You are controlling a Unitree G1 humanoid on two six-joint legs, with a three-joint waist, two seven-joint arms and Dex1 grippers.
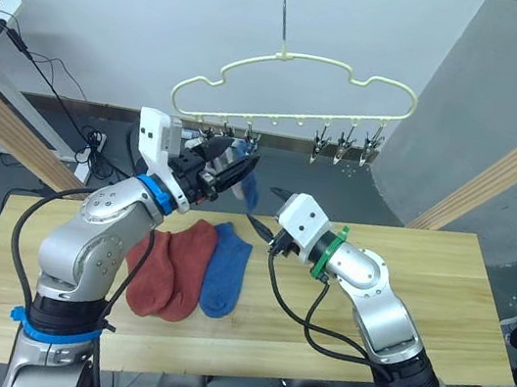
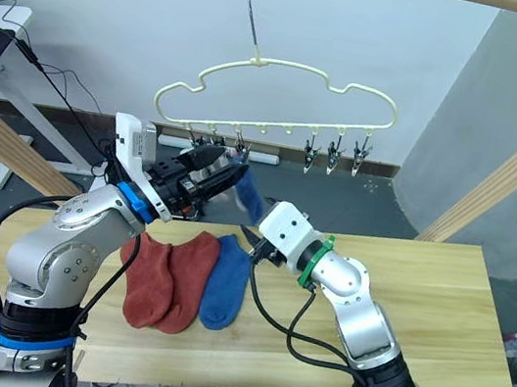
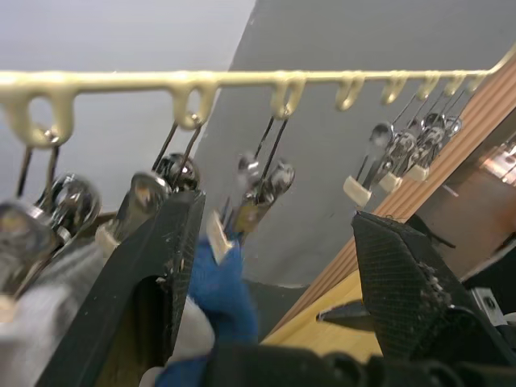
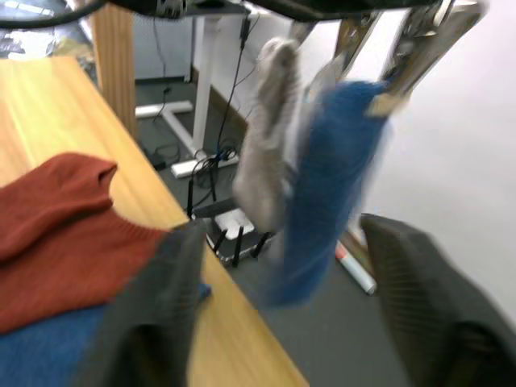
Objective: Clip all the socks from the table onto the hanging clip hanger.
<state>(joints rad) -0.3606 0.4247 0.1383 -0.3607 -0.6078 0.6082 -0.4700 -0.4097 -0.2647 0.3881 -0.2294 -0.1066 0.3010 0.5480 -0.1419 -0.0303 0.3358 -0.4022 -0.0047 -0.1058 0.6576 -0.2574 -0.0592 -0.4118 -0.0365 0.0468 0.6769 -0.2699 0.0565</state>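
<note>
Three socks [image 1: 187,276] on table [image 1: 418,310]; blue sock [image 4: 326,181] clipped to hanger [image 1: 295,91].

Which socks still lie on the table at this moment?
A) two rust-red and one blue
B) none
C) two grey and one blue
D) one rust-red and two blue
A: two rust-red socks and one blue sock lie side by side on the table.

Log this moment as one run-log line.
left tool: open at cream-yellow wire clip hanger | right tool: open | blue fabric sock: clipped | on light wood table: two rust-red socks, one blue sock
</note>
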